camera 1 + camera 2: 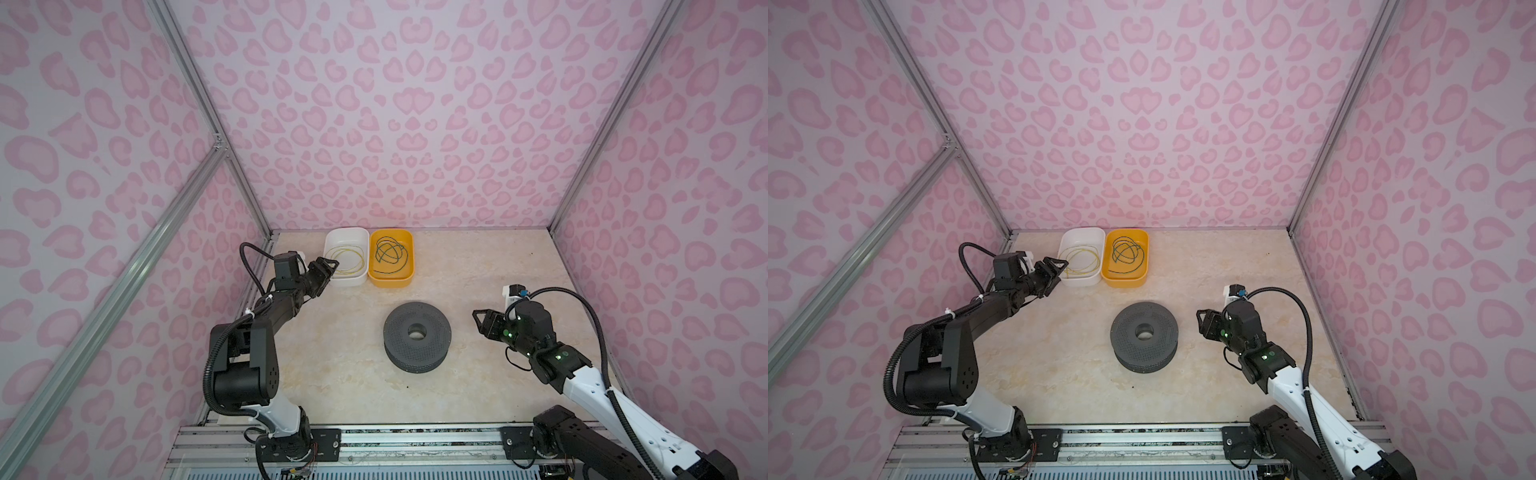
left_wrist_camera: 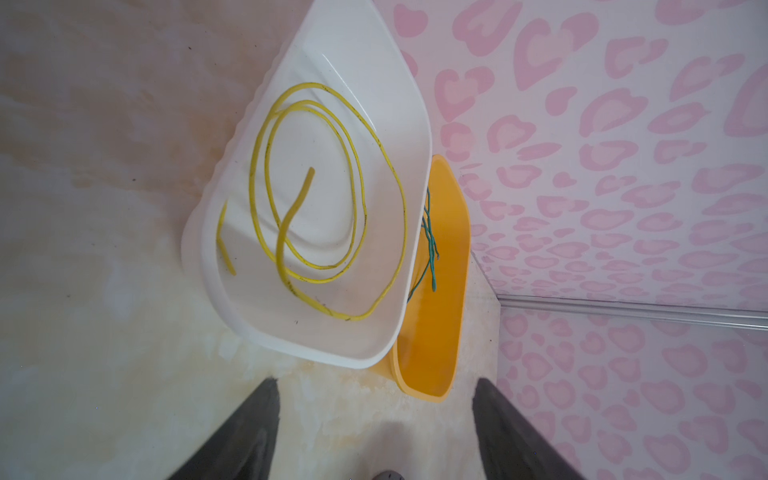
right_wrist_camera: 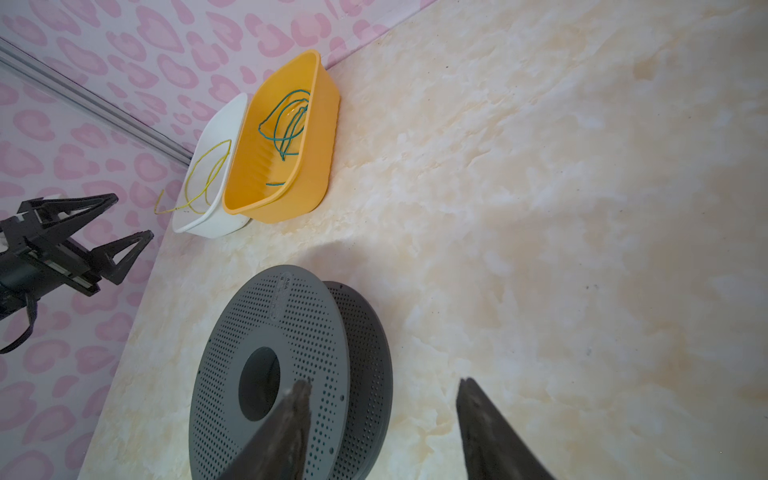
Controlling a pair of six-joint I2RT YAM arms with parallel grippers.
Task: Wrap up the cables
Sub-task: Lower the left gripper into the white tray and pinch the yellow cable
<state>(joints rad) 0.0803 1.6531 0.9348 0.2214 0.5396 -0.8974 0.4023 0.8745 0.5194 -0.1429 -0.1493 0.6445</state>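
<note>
- Left pincer (image 1: 332, 268) open and empty, tips just at 9 o'clock of the white bin (image 1: 347, 281). Right pincer (image 1: 478, 322) also open and empty, near 3 o'clock of the grey spool (image 1: 399, 332).
- Yellow cable (image 2: 297, 204) lies in loose rings inside the white bin. Green cable (image 1: 390, 254) sits tangled in the yellow bin (image 1: 390, 281), which touches the white one at its 3 o'clock.
- Both bins stand on the surface at about 11 o'clock of the spool, by the back wall.
- Handling, my read: both wires very light, thin and springy, likely to slip from a flat grip and uncoil.
- Best hold is close behind a free end. Yellow's stub over the rim nearest the left pincer looks reachable.
- Green's crossings may snag when pulled.
- Hard to make out: green's free ends in both top views. In the left wrist view the white bin's wall hides most of it.
- Spool's hub is hidden between its flanges.
- Whether yellow's end touches the left pincer, cannot tell.
</note>
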